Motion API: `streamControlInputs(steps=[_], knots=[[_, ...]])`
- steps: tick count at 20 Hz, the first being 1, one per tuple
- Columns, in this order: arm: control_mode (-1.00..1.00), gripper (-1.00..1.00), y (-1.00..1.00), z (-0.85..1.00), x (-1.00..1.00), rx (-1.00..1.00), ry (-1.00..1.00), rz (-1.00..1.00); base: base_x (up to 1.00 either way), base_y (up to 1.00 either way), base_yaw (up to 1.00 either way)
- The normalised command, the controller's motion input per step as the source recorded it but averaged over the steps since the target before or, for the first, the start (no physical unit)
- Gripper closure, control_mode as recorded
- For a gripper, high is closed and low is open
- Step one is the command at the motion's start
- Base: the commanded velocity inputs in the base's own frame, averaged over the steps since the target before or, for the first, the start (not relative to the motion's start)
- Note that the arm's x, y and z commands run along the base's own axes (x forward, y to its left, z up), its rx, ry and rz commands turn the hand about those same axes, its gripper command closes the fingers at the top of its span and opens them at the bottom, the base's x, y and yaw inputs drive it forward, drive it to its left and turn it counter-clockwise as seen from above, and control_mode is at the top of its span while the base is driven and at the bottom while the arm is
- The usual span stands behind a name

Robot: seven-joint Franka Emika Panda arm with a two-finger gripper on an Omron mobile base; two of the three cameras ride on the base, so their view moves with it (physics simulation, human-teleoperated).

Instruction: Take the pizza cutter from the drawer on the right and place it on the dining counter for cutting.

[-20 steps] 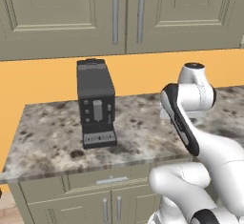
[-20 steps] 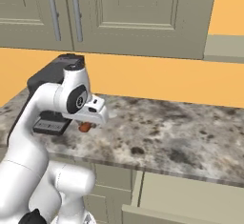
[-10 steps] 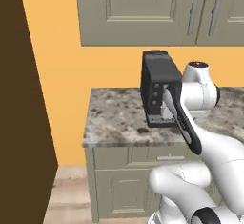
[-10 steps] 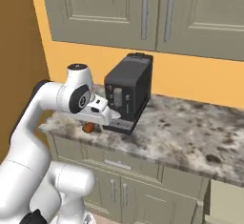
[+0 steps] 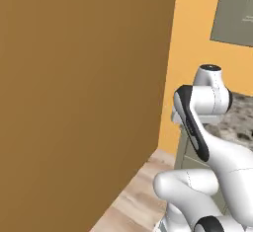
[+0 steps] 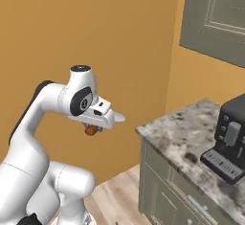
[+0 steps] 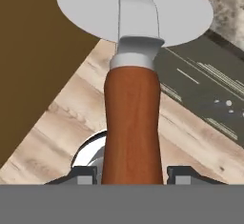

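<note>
A tall brown wall panel (image 6: 72, 32) stands close behind and beside the arm. To the right, the granite bench (image 6: 191, 147) with its coffee machine (image 6: 232, 138) blocks passage; open wood floor (image 6: 115, 195) lies between them

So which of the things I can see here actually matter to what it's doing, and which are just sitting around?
Part of the job:
- pizza cutter, reddish-brown handle clamped between the fingers, round silver blade pointing away from the hand
- gripper carrying it

Just around:
- black coffee machine on the granite worktop
- wall cabinet
- wooden floor
</note>
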Motion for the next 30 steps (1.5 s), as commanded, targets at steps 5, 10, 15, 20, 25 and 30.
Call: streamControlInputs(steps=[5,10,15,20,25,30], knots=[[1.00,1.00,0.00,0.00,0.00,0.00,0.00,0.00,-0.23,0.28,1.00],[1.00,1.00,0.00,0.00,0.00,0.00,0.00,0.00,-0.17,0.05,1.00],[1.00,1.00,0.00,0.00,0.00,0.00,0.00,0.00,-0.13,0.00,1.00],[1.00,1.00,0.00,0.00,0.00,0.00,0.00,0.00,-0.15,0.00,1.00],[1.00,1.00,0.00,0.00,0.00,0.00,0.00,0.00,-0.12,0.01,1.00],[1.00,1.00,0.00,0.00,0.00,0.00,0.00,0.00,0.00,0.10,0.99]])
